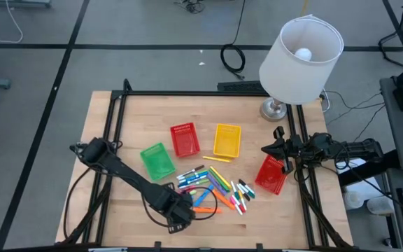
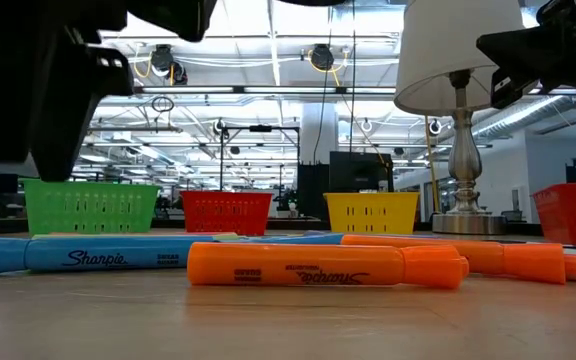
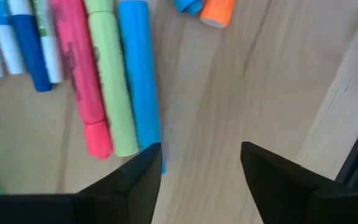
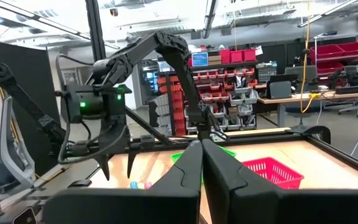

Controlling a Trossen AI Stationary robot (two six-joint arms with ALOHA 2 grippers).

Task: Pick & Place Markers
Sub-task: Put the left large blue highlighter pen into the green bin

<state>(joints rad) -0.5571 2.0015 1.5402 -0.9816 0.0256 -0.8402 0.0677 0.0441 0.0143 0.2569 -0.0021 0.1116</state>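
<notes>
Markers (image 1: pixel 212 187) lying in a loose pile on the table (image 1: pixel 117 217), before the baskets (image 1: pixel 184 138). Probably light, stiff, smooth and easy to roll; best pinched across the middle. Left gripper (image 3: pixel 201 163) spread apart and empty, just beside a blue marker (image 3: pixel 138 74). Right gripper (image 4: pixel 202 149) pressed together, resting far at the side.

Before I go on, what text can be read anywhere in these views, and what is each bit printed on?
"Sharpie", in dark script, on the blue marker lying at the front in the low view.
Dark script on the orange marker beside it looks like the same brand, but it is too blurred to read for certain.
Smaller print beside both logos is too small to read.
Nothing can be read in the high view or either wrist view.
</notes>
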